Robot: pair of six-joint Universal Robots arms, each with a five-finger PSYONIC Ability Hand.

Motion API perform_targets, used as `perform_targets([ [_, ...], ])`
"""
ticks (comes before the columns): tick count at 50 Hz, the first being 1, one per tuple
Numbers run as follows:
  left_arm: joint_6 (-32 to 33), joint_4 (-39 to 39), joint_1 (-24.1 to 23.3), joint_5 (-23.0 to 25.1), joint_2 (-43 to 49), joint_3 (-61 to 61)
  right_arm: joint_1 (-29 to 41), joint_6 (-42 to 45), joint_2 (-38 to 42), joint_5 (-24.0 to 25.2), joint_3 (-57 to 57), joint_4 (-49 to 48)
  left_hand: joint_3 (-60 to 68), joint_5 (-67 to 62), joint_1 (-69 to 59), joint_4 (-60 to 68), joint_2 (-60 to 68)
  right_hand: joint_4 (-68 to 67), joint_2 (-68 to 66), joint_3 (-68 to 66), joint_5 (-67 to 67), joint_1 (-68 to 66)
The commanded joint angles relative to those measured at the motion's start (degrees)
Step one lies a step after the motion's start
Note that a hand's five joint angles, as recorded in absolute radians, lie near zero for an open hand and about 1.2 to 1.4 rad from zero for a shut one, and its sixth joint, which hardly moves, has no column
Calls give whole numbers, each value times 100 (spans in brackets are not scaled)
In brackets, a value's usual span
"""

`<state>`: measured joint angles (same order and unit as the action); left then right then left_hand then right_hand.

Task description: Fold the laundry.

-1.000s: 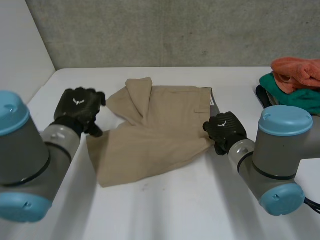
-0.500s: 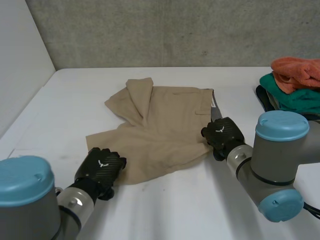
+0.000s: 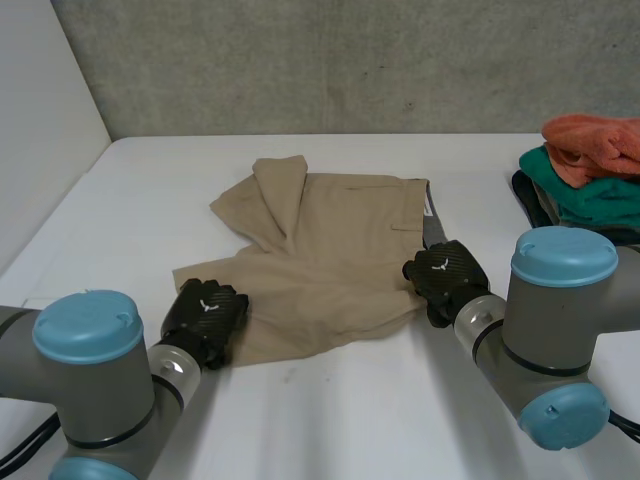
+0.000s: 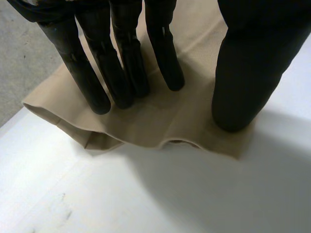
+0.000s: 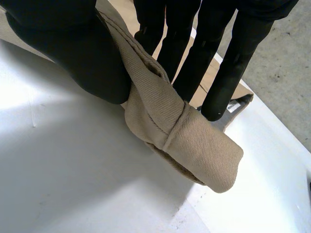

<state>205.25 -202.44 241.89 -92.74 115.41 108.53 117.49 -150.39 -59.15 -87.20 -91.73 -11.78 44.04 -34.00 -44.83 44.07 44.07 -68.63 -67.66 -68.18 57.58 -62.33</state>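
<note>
Looking down on a white table (image 3: 330, 420), we see tan shorts (image 3: 330, 260) lying near its middle, mostly flat, with one flap turned over. A pile of clothes (image 3: 590, 170) sits at the right edge. The left hand (image 3: 205, 315) rests straight fingers on the shorts' near left corner, gripping nothing. The right hand (image 3: 445, 275) pinches the bunched near right corner between thumb and fingers. We judge folding barely begun; the main folds remain.

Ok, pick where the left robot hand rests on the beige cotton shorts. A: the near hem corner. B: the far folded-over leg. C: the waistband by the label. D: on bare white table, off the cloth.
A: the left robot hand lies with straight fingers flat on the near hem corner of the beige cotton shorts, right at the edge.
</note>
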Motion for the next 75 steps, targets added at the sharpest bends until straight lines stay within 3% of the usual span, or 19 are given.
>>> perform_targets([
  [1,6,20,-36,-7,61,-105,11,10,-9,-34,6,0,3596,-3600,-3517,3593,3593,-1137,-1234,-1182,1242,-1767],
  [4,6,81,-63,-16,-219,-52,20,45,-113,-43,-20,35,3596,-3600,-3517,3593,3593,-1137,-1234,-1182,1242,-1767],
  [10,24,809,-124,46,-1792,247,99,377,-939,-8,-64,823,3596,-3600,-3517,3593,3593,-1137,-1234,-1182,1242,-1767],
  [13,94,1678,-195,81,-2329,273,90,912,-1168,-8,-20,1569,3596,-3600,-3517,3593,3593,-1137,-1234,-1182,1242,-1767],
  [17,330,3556,-265,509,-2681,265,3,1783,-1353,-16,-81,2617,3596,-3600,-3517,3593,3593,-1137,-1234,-1182,1242,-1767],
  [21,673,4727,-467,1063,-2725,308,-33,2461,-1406,-17,-266,3584,3596,-3600,-3517,3593,3593,-1137,-1234,-1182,1242,-1767],
  [23,753,4836,-485,1188,-2743,283,-33,2532,-1424,10,-284,3744,3596,-3600,-3517,3593,3593,-1137,-1234,-1182,1242,-1767],
  [28,797,4021,-397,1109,-2717,124,2,2252,-1433,36,-284,3323,3596,-3600,-3517,3593,3593,-1137,-1234,-1182,1242,-1767],
  [32,815,2896,-362,890,-2463,10,37,2040,-1415,45,-275,3164,3596,-3600,-3517,3593,3593,-1137,-1234,-1182,1242,-1767],
  [37,868,1333,-362,355,-1235,-524,37,1979,-898,1,102,2866,3596,-3600,-3517,3593,3593,-1137,-1234,-1182,1242,-1767],
  [42,1113,425,-362,2,-187,-1701,55,1742,-282,-253,1155,2181,3596,-3600,-3517,3593,3593,-1137,-1234,-1182,1242,-1767],
  [46,1246,-155,-327,-314,332,-3125,55,1180,-27,-570,2315,1277,3596,-3600,-3517,3593,3593,-1137,-1234,-1182,1242,-1767],
  [50,1097,-857,-222,-578,474,-4488,38,670,-17,-588,3029,-356,3596,-3600,-3517,3593,3593,-1137,-1234,-1182,1242,-1767],
  [51,1027,-1033,-186,-604,465,-4716,37,451,-78,-588,3099,-1213,3596,-3600,-3517,3593,3593,-1137,-1234,-1182,1242,-1767],
  [54,448,-1763,-125,-631,403,-5228,37,108,-219,-579,3100,-2884,3596,-3600,-3517,3593,3593,-1137,-1234,-1182,1242,-1767],
  [57,-124,-2203,-89,-684,255,-5387,11,80,-193,-631,3100,-3698,3596,-3600,-3517,3593,3593,-1137,-1234,-1182,1242,-1767],
  [65,-266,-1897,-54,-789,-176,-4579,73,62,123,-482,3258,-3235,3596,-3600,-3517,3593,3593,-1137,-1234,-1182,1242,-1767],
  [75,-231,-1107,-81,-728,-344,-2428,46,98,571,-394,2811,-1557,3596,-3600,-3517,3593,3593,-1137,-1234,-1182,1242,-1767],
])
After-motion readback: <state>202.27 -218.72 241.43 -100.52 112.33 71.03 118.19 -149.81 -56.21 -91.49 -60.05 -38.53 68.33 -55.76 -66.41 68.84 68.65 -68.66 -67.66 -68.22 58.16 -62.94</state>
